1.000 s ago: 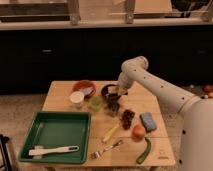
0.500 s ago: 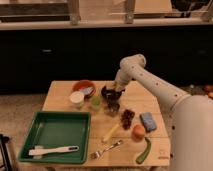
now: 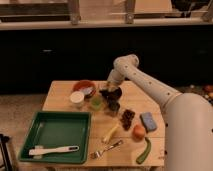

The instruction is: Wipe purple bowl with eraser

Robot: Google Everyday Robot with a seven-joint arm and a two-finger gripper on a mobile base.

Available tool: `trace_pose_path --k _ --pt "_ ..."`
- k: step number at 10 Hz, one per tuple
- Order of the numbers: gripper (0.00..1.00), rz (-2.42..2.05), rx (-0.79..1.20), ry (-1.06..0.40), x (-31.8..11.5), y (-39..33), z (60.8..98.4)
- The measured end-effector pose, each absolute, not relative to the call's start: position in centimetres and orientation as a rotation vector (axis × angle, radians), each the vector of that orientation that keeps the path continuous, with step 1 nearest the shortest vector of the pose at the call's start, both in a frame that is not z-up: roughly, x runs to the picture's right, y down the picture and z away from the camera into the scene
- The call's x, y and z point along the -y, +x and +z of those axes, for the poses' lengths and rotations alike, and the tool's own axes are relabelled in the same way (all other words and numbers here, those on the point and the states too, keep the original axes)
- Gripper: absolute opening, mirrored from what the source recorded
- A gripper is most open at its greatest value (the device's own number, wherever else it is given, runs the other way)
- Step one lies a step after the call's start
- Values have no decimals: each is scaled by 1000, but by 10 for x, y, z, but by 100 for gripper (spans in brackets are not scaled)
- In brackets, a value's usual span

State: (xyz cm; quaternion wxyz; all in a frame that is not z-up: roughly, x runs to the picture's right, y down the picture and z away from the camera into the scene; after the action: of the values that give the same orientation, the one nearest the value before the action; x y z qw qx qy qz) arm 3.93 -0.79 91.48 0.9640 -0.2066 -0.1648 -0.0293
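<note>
Wooden table (image 3: 61,96), hand (image 3: 110,90) at round purple bowl (image 3: 116,95)

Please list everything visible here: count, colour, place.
table: 1, wooden, centre
tray: 1, green, front left
utensil: 1, white, in tray
orange-red bowl: 1, table's back
white cup: 1, back left
green cup: 1, centre
purple bowl: 1, dark, below end effector
dark cup: 1, before purple bowl
lump: 1, dark red, centre
pad: 1, blue-grey, right side
fruit: 1, orange, before pad
yellow item: 1, front centre
fork: 1, silvery, front edge
vegetable: 1, green, front right
arm: 1, white, from right
end effector: 1, dark, at purple bowl
</note>
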Motion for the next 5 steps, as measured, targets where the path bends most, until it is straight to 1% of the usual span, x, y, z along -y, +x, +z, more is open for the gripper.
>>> trace_pose_path --k 5 --pt "0 -117 354 -446 -14 43 886"
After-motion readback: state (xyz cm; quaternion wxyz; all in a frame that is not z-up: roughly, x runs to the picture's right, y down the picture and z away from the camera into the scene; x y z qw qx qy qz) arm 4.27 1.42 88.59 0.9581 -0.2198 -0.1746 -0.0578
